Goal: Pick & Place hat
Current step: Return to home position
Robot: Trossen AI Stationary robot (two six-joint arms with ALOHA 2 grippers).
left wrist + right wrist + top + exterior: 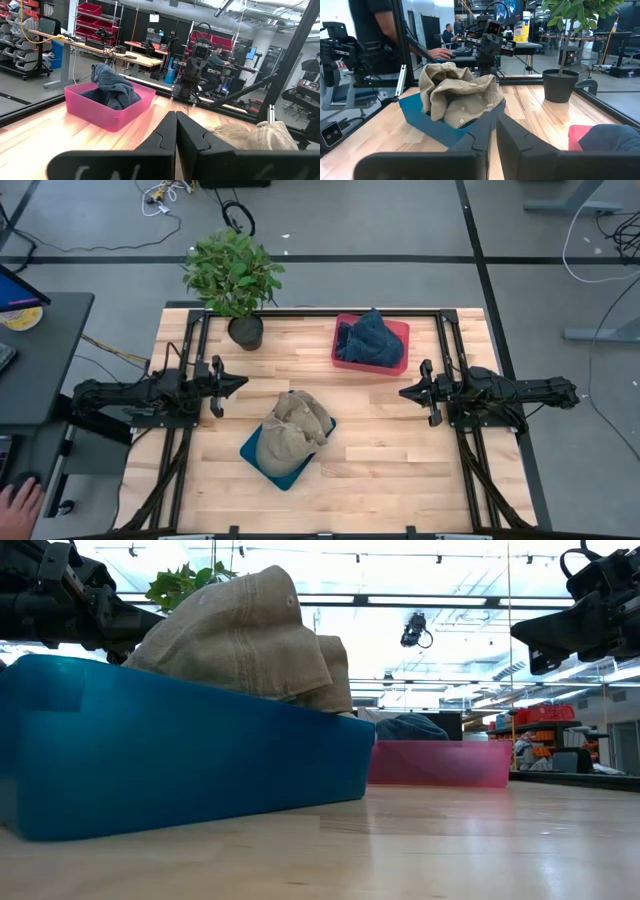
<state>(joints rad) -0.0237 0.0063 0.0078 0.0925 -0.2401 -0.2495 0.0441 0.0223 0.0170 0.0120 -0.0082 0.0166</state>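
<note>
Left gripper [238,383] and right gripper [405,392] were closed, empty. Brown caps [300,422] looked soft, light; brim judged best hold.

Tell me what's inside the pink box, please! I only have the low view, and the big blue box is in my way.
Observer: Crumpled blue caps are piled in the pink bin, and they fill most of it.
Operator: Where do those leaves behind the hats come from?
Observer: From a potted plant. Its dark pot stands on the table near the far edge, left of the pink bin.
Operator: Are the arms grabbing anything?
Observer: No. The left gripper and the right gripper both have their jaws shut on nothing. Their tips point toward each other across the table, and the blue bin sits a bit nearer than the line between them.
</note>
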